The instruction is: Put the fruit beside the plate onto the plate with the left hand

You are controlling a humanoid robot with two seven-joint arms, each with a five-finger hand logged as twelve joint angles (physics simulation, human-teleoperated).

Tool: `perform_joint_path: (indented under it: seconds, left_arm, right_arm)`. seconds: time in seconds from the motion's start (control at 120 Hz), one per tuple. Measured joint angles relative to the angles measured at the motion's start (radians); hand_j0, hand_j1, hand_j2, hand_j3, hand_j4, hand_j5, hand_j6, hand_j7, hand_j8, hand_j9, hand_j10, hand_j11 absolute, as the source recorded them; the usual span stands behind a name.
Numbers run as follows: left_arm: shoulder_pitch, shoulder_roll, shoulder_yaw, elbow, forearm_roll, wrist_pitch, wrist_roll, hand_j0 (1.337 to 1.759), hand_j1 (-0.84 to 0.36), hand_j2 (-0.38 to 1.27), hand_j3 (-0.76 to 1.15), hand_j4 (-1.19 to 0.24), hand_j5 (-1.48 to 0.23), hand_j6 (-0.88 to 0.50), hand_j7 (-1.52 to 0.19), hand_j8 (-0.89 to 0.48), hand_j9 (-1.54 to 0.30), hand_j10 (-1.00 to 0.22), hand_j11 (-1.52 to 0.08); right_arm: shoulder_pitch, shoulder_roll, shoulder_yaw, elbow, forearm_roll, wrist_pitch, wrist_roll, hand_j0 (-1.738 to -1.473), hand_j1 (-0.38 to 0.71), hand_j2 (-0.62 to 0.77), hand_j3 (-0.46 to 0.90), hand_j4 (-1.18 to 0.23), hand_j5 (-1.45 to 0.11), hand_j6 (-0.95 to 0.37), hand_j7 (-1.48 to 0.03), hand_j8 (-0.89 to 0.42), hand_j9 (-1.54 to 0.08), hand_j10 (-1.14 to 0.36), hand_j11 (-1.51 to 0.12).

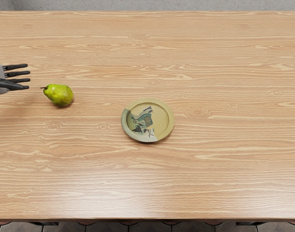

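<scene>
A green pear [59, 94] lies on its side on the wooden table, left of centre, its stem pointing left. To its right, apart from it, sits a small olive-rimmed plate [162, 109] with a painted pattern and nothing on it. My left hand [17, 77] comes in at the left edge, its dark fingers [16, 74] stretched out straight toward the right and holding nothing. The fingertips stop a short way left of the pear and slightly above it in the picture, not touching it. The right arm does not show.
The wooden table [210, 58] fills the view; its front edge runs along the bottom of the picture and its back edge along the top. Nothing else stands on it besides the pear and the plate.
</scene>
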Motion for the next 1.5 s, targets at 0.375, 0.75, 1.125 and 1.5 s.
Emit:
perform_joint_path:
  seconds: [0.375, 0.75, 1.125, 1.5]
  left_arm:
    - [-0.162, -0.018, 0.0, 0.0, 0.251, 0.0, 0.032, 1.658, 0.34, 0.0, 0.0, 0.0, -0.01, 0.0, -0.01, 0.0, -0.01, 0.0, -0.01]
    - [-0.374, -0.189, -0.002, -0.001, 0.45, 0.0, 0.238, 1.658, 0.34, 0.0, 0.0, -0.01, -0.01, -0.01, -0.01, -0.01, -0.01, -0.01, -0.01]
    - [-0.423, -0.307, 0.022, -0.003, 0.619, 0.0, 0.247, 1.658, 0.34, 0.0, 0.0, -0.01, -0.01, -0.01, -0.01, -0.01, -0.01, -0.01, -0.01]
    - [-0.481, -0.436, 0.331, -0.004, 0.732, 0.0, 0.247, 1.658, 0.34, 0.0, 0.0, -0.01, -0.01, -0.01, -0.01, -0.01, -0.01, -0.01, -0.01]
  right_arm:
    - [0.0, 0.0, 0.001, 0.001, 0.0, 0.0, 0.0, -1.658, -0.32, 0.0, 0.0, -0.02, -0.03, -0.02, -0.03, -0.02, -0.03, -0.02, -0.03]
    - [0.0, 0.0, 0.002, 0.002, 0.0, 0.0, 0.0, -1.658, -0.32, 0.0, 0.0, -0.02, -0.03, -0.02, -0.03, -0.02, -0.03, -0.02, -0.03]
    - [0.0, 0.0, 0.001, 0.002, 0.0, 0.0, 0.0, -1.658, -0.32, 0.0, 0.0, -0.02, -0.03, -0.02, -0.03, -0.02, -0.03, -0.02, -0.03]
    - [0.0, 0.0, 0.0, 0.002, 0.0, 0.0, 0.0, -1.658, -0.32, 0.0, 0.0, -0.02, -0.03, -0.02, -0.03, -0.02, -0.03, -0.02, -0.03]
